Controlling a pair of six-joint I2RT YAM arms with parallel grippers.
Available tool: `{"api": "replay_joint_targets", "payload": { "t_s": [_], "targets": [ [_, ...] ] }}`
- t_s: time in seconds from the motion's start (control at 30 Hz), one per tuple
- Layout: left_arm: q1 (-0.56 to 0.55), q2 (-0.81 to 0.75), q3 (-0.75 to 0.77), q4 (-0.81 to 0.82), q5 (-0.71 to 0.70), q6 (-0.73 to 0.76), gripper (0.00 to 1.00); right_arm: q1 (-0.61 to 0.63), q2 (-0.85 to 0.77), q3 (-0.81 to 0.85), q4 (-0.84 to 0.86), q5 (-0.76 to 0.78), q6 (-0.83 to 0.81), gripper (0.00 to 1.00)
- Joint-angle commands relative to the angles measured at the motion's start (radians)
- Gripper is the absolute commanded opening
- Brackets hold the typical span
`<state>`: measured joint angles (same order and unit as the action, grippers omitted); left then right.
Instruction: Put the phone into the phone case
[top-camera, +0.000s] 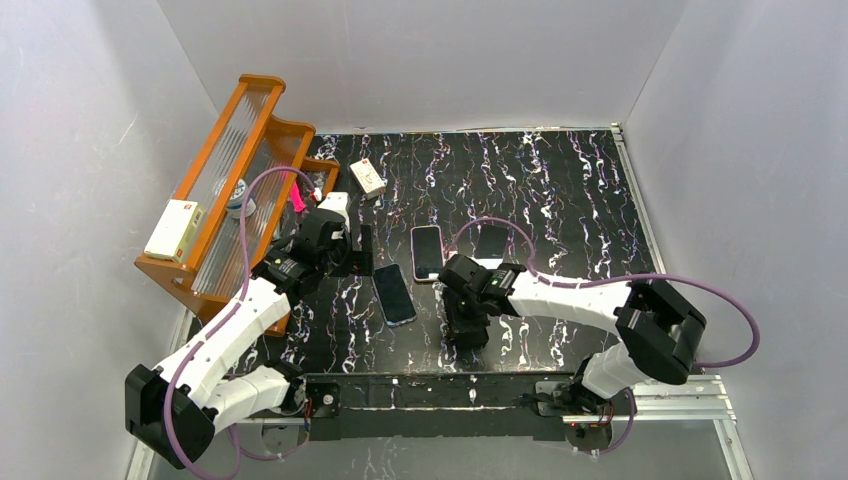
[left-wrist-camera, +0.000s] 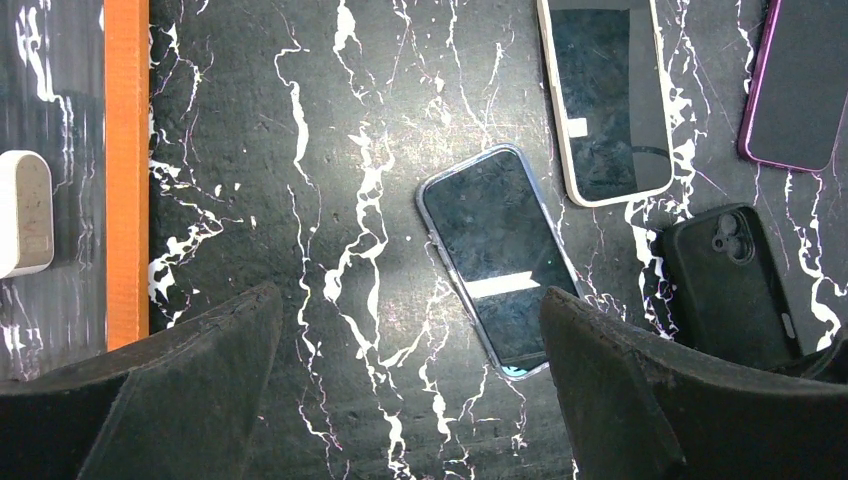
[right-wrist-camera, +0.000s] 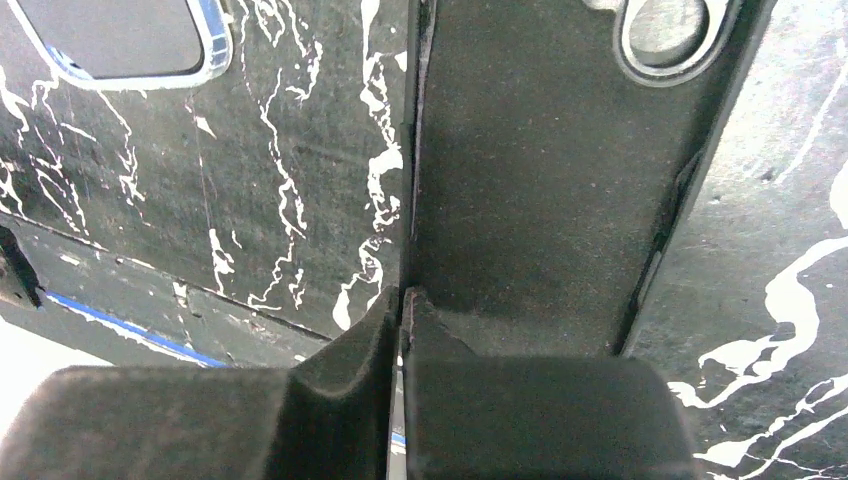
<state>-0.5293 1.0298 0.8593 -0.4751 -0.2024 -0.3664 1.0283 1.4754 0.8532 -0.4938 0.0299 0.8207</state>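
Down by the near edge of the desk (top-camera: 570, 200), the right claw (right-wrist-camera: 402, 340) has its fingers pressed together on the long side wall of the black phone case (right-wrist-camera: 540, 180). The case lies flat, with only part of its camera cutout in that wrist view. Just left of it lies a phone with a bluish clear rim (left-wrist-camera: 497, 260), screen dark, with no brand legible. Over that phone hangs the left claw (left-wrist-camera: 410, 330), its fingers spread wide and holding nothing. Farther back lie a cream-rimmed phone (left-wrist-camera: 605, 95) and a purple-rimmed phone (left-wrist-camera: 800, 80), both cut off by the frame. Which phone belongs in the case cannot be told. Toward the far-left corner sits a small white box (top-camera: 367, 177), its red print too small to read, beside an orange wooden rack (top-camera: 215, 140).
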Motion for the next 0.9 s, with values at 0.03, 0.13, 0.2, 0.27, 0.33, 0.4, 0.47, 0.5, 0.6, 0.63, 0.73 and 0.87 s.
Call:
{"api": "replay_joint_targets", "payload": {
  "t_s": [0.03, 0.13, 0.2, 0.27, 0.33, 0.4, 0.47, 0.5, 0.6, 0.63, 0.73, 0.87],
  "targets": [
    [0.003, -0.02, 0.01, -0.017, -0.039, 0.009, 0.98, 0.016, 0.0, -0.002, 0.008, 0.018, 0.047, 0.27],
    [0.003, -0.018, 0.009, -0.018, -0.037, 0.006, 0.98, 0.016, -0.006, 0.039, -0.034, 0.077, 0.05, 0.49],
    [0.003, -0.015, 0.009, -0.018, -0.038, 0.006, 0.98, 0.01, -0.01, 0.072, -0.064, 0.137, 0.051, 0.62],
    [0.003, -0.013, 0.012, -0.022, -0.037, 0.006, 0.98, -0.013, -0.006, 0.11, -0.097, 0.192, 0.041, 0.76],
    [0.003, -0.017, 0.01, -0.021, -0.032, 0.004, 0.98, -0.057, 0.002, 0.143, -0.134, 0.235, 0.031, 0.9],
    [0.003, -0.022, 0.009, -0.021, -0.027, 0.004, 0.98, -0.113, 0.003, 0.171, -0.148, 0.264, 0.017, 0.98],
    [0.003, -0.022, 0.009, -0.018, -0.019, 0.004, 0.98, -0.208, -0.024, 0.176, -0.099, 0.337, -0.009, 0.99],
    [0.003, -0.021, 0.008, -0.017, -0.017, 0.006, 0.98, -0.235, -0.031, 0.174, -0.075, 0.345, -0.018, 0.99],
    [0.003, -0.02, 0.011, -0.017, -0.012, 0.007, 0.98, -0.313, -0.025, 0.174, -0.004, 0.371, -0.044, 0.99],
    [0.003, -0.022, 0.011, -0.016, -0.01, 0.007, 0.98, -0.343, -0.012, 0.179, 0.007, 0.362, -0.053, 0.99],
    [0.003, -0.03, 0.006, -0.016, -0.006, 0.006, 0.98, -0.414, 0.052, 0.212, 0.018, 0.348, -0.067, 0.99],
    [0.003, -0.033, 0.006, -0.013, -0.004, 0.006, 0.98, -0.466, 0.151, 0.246, 0.046, 0.337, -0.06, 0.99]
  ]
}}
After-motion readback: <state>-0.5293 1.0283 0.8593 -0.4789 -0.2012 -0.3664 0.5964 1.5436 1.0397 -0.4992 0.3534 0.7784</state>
